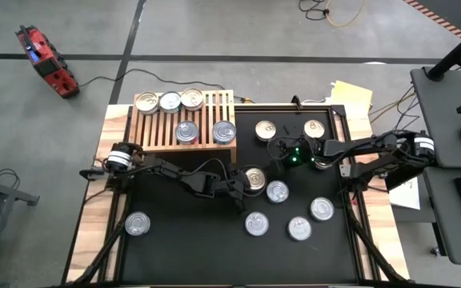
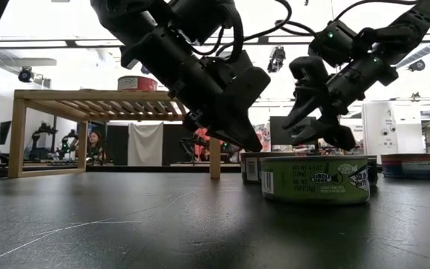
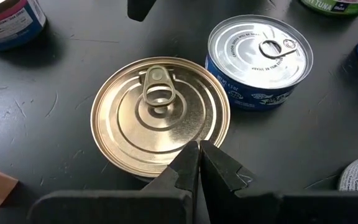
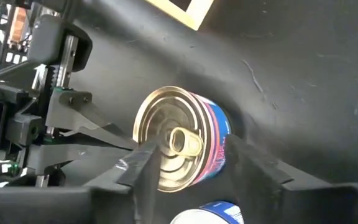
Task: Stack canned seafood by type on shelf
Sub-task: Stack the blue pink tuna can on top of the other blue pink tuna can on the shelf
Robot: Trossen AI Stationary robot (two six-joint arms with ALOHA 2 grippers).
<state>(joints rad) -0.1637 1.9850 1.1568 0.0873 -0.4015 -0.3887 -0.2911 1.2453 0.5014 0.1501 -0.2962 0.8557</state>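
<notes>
Five cans [image 1: 186,132] sat on shelf [image 1: 152,129]; left gripper [image 3: 199,163], pressed together, touched gold-lidded can [image 3: 160,115], likely steadying it; right gripper [image 4: 191,163] spread, straddling same can beside shelf.

Left fingers [image 3: 199,163] pressed together, right fingers [image 4: 143,163] apart.

right claw [image 4: 191,165]: fingers parted, either side of a gold-lidded can [image 4: 182,140] | can: red-and-blue label, pull-tab facing camera, on dark table [image 4: 303,74] | left claw [image 4: 114,140]: tip at the can's lid | second can [image 4: 211,213]: blue, just beside
</notes>
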